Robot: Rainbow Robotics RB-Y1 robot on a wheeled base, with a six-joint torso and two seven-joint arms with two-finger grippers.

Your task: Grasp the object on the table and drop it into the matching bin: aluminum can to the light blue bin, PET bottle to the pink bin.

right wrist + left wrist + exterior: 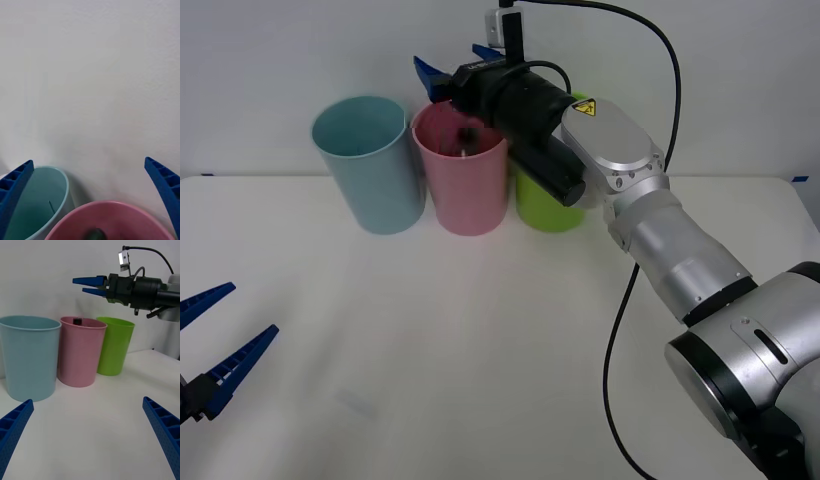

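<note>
**Bottle dropped — right arm needs to clear the pink bin**

The pink bin [461, 183] serves as the landmark here. The right gripper [452, 70] hovers just above its rim, toward the back, with its blue fingers [88, 280] spread apart and nothing between them. Inside the pink bin the PET bottle [467, 133] shows as a dark shape near the mouth; its black cap just peeks over the rim in the left wrist view. So the object is falling into the matching bin, not onto the table [480, 340].

To the pink bin's left, touching or nearly touching it, stands the light blue bin [370, 165]. On the pink bin's other side, partly behind the right arm's black wrist, stands a lime green bin [548, 205].

The left gripper [215, 345] waits well in front of the pink bin and off to its left, well above the table, its fingers wide open and holding nothing.

By my reading, the release step is done and the task is essentially complete. The next move calls for lifting the right gripper straight up and back — away from the pink bin's rim — without clipping any of the three closely set bins.
</note>
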